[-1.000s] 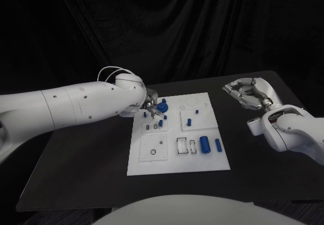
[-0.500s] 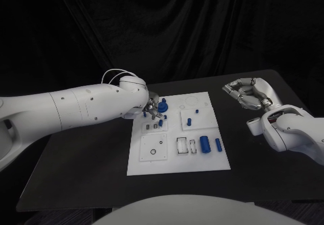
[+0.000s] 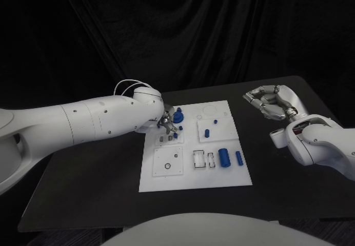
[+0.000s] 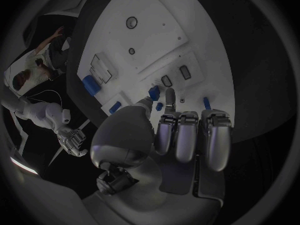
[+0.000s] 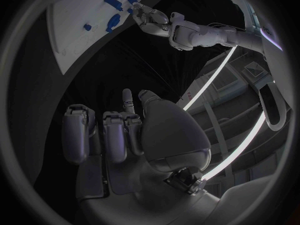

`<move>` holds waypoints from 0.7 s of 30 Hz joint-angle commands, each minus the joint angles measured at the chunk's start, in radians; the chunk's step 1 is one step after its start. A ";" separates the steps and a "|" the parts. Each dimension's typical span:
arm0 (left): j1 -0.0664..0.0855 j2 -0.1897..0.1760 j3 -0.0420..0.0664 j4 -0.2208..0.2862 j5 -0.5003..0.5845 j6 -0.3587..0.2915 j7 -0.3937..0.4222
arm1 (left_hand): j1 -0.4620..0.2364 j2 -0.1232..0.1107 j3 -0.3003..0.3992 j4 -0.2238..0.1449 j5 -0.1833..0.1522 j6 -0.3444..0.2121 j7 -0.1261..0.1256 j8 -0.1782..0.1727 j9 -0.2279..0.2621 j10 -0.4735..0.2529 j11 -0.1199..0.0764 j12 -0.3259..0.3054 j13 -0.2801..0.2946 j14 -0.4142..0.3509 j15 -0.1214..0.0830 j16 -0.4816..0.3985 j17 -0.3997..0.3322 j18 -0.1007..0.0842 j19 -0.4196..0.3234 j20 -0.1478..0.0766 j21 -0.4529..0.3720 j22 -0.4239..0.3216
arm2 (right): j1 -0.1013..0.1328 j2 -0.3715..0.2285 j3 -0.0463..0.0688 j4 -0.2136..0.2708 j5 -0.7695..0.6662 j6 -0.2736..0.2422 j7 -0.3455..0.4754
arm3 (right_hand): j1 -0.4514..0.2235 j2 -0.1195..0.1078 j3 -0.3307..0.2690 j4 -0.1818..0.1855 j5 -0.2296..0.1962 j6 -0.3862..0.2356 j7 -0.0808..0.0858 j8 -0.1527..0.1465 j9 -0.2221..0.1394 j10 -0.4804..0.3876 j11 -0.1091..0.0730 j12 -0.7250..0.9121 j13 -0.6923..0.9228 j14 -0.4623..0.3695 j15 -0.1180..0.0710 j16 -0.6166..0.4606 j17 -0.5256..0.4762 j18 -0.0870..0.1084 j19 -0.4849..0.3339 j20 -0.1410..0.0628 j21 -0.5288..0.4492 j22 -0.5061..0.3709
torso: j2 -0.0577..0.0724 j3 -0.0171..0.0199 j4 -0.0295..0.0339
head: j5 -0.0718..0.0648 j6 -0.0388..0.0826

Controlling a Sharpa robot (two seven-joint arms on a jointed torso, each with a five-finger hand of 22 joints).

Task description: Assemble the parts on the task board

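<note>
We see our left hand (image 4: 178, 135) over the white task board (image 4: 156, 30), with the thumb and one finger close to a small blue part (image 4: 154, 92). More blue parts (image 4: 91, 85) sit on the board. Our other hand (image 4: 76, 141) is far off, curled in.

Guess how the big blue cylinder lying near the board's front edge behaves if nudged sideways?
The big blue cylinder lies on its side on the smooth white task board, so it probably rolls. It looks rigid, likely light plastic, and possibly slippery in a hand.
</note>
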 commanded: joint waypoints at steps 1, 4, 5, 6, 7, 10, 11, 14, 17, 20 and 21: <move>-0.003 0.005 0.001 -0.002 -0.003 0.007 0.012 | 0.010 0.004 0.002 -0.008 0.006 -0.001 -0.005 -0.006 0.002 0.104 -0.007 0.003 0.263 0.106 -0.005 0.003 0.263 -0.006 0.105 -0.006 -0.003 0.263 | -0.003 0.000 0.001 -0.001 0.000 0.002 -0.018 | 0.007 0.000 0.007 -0.001 0.006 -0.006 0.002 0.004 -0.001 0.100 -0.006 0.004 0.261 0.101 -0.006 0.002 0.263 -0.006 0.026 -0.007 -0.004 0.210 | 0.000 0.0016 -0.0002 | -0.001 0.000; -0.004 0.006 0.001 -0.001 -0.003 0.000 0.024 | 0.010 0.005 0.004 -0.009 0.010 -0.003 -0.004 -0.011 0.002 0.104 -0.007 0.003 0.263 0.106 -0.006 0.003 0.263 -0.006 0.105 -0.006 -0.003 0.263 | -0.003 0.001 0.001 -0.003 0.000 0.003 -0.020 | 0.009 0.000 0.008 -0.001 0.007 -0.009 0.003 0.004 -0.001 0.098 -0.005 0.004 0.260 0.101 -0.006 0.002 0.263 -0.005 0.025 -0.007 -0.007 0.209 | 0.001 0.0011 -0.0003 | 0.002 0.000; -0.004 0.007 0.001 -0.001 -0.003 -0.002 0.029 | 0.011 0.005 0.005 -0.011 0.013 -0.003 -0.004 -0.014 0.003 0.104 -0.006 0.003 0.263 0.106 -0.006 0.003 0.263 -0.006 0.105 -0.006 -0.003 0.263 | -0.003 0.001 0.001 -0.004 0.000 0.004 -0.021 | 0.009 0.000 0.008 -0.001 0.007 -0.009 0.003 0.004 -0.001 0.098 -0.005 0.004 0.260 0.101 -0.006 0.002 0.263 -0.005 0.025 -0.007 -0.007 0.209 | 0.001 0.0009 -0.0009 | 0.003 0.000; -0.004 0.007 0.001 -0.001 -0.003 -0.004 0.034 | 0.013 0.005 0.007 -0.013 0.017 -0.003 -0.004 -0.017 0.004 0.104 -0.006 0.003 0.263 0.106 -0.006 0.003 0.263 -0.006 0.105 -0.006 -0.003 0.263 | -0.003 0.002 0.001 -0.004 0.000 0.004 -0.021 | 0.009 0.000 0.008 -0.001 0.007 -0.009 0.003 0.004 -0.001 0.098 -0.005 0.004 0.260 0.101 -0.006 0.002 0.263 -0.005 0.025 -0.007 -0.007 0.209 | 0.001 0.0005 -0.0012 | 0.003 0.000; -0.004 0.008 0.001 -0.001 -0.003 -0.006 0.038 | 0.013 0.005 0.007 -0.013 0.017 -0.003 -0.004 -0.017 0.004 0.104 -0.006 0.003 0.263 0.106 -0.006 0.003 0.263 -0.006 0.105 -0.006 -0.003 0.263 | -0.003 0.002 0.001 -0.005 0.000 0.005 -0.022 | 0.009 0.000 0.008 -0.001 0.007 -0.009 0.003 0.004 -0.001 0.098 -0.005 0.004 0.260 0.101 -0.006 0.002 0.263 -0.005 0.025 -0.007 -0.007 0.209 | 0.001 0.0003 -0.0014 | 0.003 0.000; -0.005 0.008 0.001 -0.002 -0.003 -0.007 0.046 | 0.014 0.006 0.009 -0.015 0.021 -0.003 -0.004 -0.020 0.004 0.104 -0.006 0.003 0.263 0.106 -0.006 0.003 0.263 -0.006 0.105 -0.006 -0.003 0.263 | -0.003 0.003 0.001 -0.005 0.000 0.006 -0.024 | 0.010 0.000 0.009 -0.001 0.008 -0.011 0.003 0.005 -0.002 0.097 -0.005 0.003 0.258 0.101 -0.006 0.002 0.263 -0.005 0.023 -0.007 -0.009 0.208 | 0.002 -0.0002 -0.0019 | 0.002 0.000; -0.005 0.009 0.001 -0.002 -0.003 -0.006 0.047 | 0.016 0.006 0.010 -0.016 0.023 -0.003 -0.004 -0.022 0.005 0.104 -0.006 0.003 0.263 0.106 -0.006 0.003 0.263 -0.006 0.105 -0.006 -0.003 0.263 | -0.003 0.003 0.001 -0.006 0.000 0.006 -0.024 | 0.010 0.000 0.009 -0.001 0.008 -0.011 0.003 0.005 -0.002 0.097 -0.005 0.003 0.258 0.101 -0.006 0.002 0.263 -0.005 0.023 -0.007 -0.009 0.208 | 0.002 -0.0003 -0.0018 | 0.001 0.000; -0.005 0.009 0.001 -0.003 -0.003 -0.004 0.051 | 0.016 0.006 0.011 -0.017 0.024 -0.002 -0.004 -0.022 0.005 0.104 -0.006 0.003 0.263 0.106 -0.006 0.003 0.263 -0.006 0.105 -0.006 -0.003 0.263 | -0.003 0.003 0.001 -0.006 0.000 0.007 -0.027 | 0.011 -0.001 0.009 -0.001 0.009 -0.011 0.003 0.005 -0.002 0.096 -0.005 0.003 0.257 0.101 -0.006 0.002 0.263 -0.004 0.022 -0.007 -0.011 0.208 | 0.001 -0.0003 0.0005 | -0.002 0.000; -0.005 0.010 0.001 -0.004 -0.003 0.000 0.054 | 0.019 0.007 0.014 -0.021 0.029 0.000 -0.004 -0.025 0.007 0.104 -0.007 0.003 0.263 0.106 -0.006 0.003 0.263 -0.006 0.105 -0.007 -0.003 0.263 | -0.003 0.004 0.001 -0.007 0.000 0.008 -0.029 | 0.012 -0.001 0.010 -0.001 0.009 -0.012 0.004 0.005 -0.002 0.095 -0.005 0.002 0.257 0.101 -0.006 0.002 0.263 -0.004 0.021 -0.007 -0.013 0.207 | 0.000 0.0002 0.0023 | -0.004 0.000; -0.006 0.010 0.001 -0.004 -0.003 0.003 0.057 | 0.021 0.007 0.017 -0.023 0.034 0.002 -0.005 -0.028 0.009 0.104 -0.007 0.003 0.263 0.106 -0.006 0.003 0.263 -0.006 0.105 -0.007 -0.003 0.263 | -0.004 0.005 0.001 -0.008 0.000 0.009 -0.030 | 0.012 -0.001 0.010 -0.001 0.009 -0.012 0.004 0.005 -0.002 0.095 -0.005 0.002 0.257 0.101 -0.006 0.002 0.263 -0.004 0.021 -0.007 -0.013 0.207 | -0.001 0.0007 0.0020 | -0.004 0.000; -0.006 0.010 0.001 -0.005 -0.003 0.003 0.058 | 0.021 0.008 0.018 -0.025 0.037 0.003 -0.005 -0.029 0.009 0.104 -0.007 0.003 0.263 0.106 -0.006 0.003 0.263 -0.006 0.105 -0.007 -0.003 0.263 | -0.004 0.005 0.001 -0.008 0.000 0.009 -0.031 | 0.012 -0.001 0.010 -0.001 0.009 -0.012 0.004 0.005 -0.002 0.095 -0.005 0.002 0.257 0.101 -0.006 0.002 0.263 -0.004 0.021 -0.007 -0.013 0.207 | -0.001 0.0007 0.0018 | -0.004 0.000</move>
